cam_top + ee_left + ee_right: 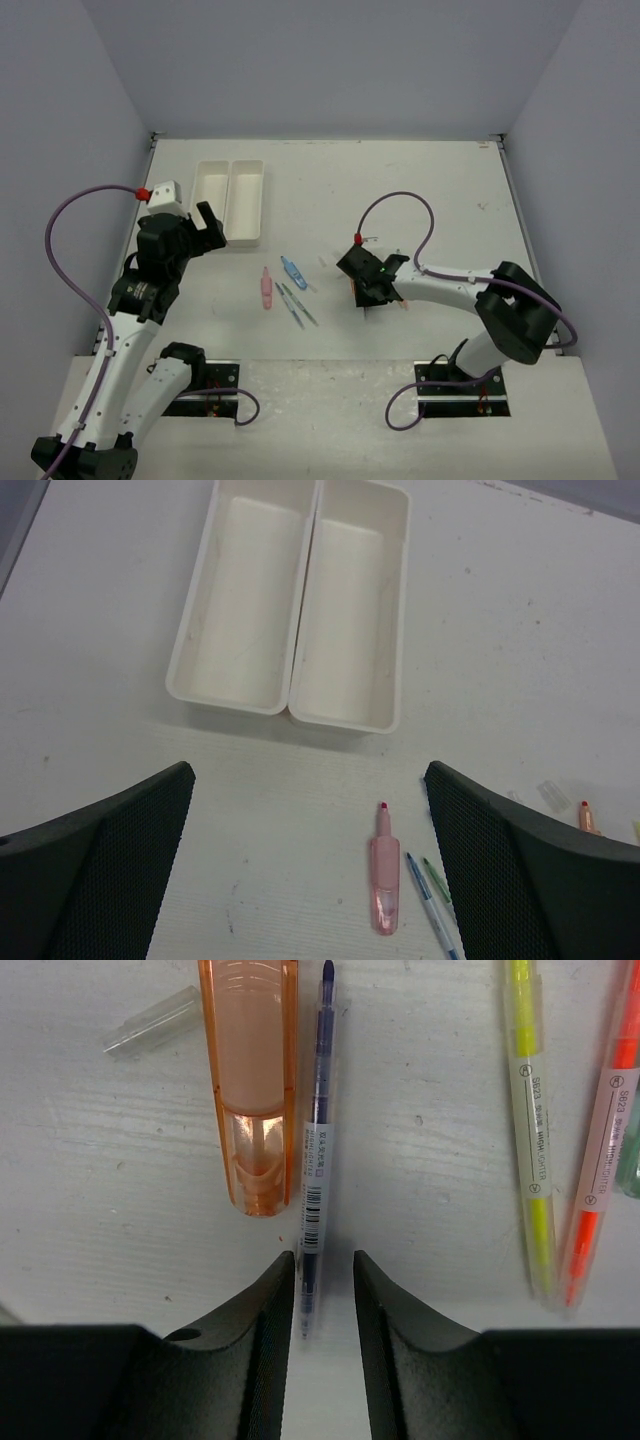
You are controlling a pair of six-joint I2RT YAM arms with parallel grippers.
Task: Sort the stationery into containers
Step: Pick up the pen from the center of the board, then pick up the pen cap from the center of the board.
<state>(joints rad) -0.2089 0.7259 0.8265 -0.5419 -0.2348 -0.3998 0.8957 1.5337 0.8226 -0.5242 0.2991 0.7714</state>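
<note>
My right claw (322, 1265) stands narrowly apart astride the lower end of the dark pen (318, 1110), mid-frame on the desk (430, 1260), not pinching yet. I should centre, squeeze squarely without nudging the orange marker (250, 1080) just left, then carry to the containers (228, 205), upper left.

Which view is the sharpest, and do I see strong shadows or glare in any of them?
Right wrist view: sharpest, the label print on the dark pen is crisp, no glare. Left wrist view: only a soft shadow along the near wall of the white trays. Top view: even light, faint shadows.
</note>
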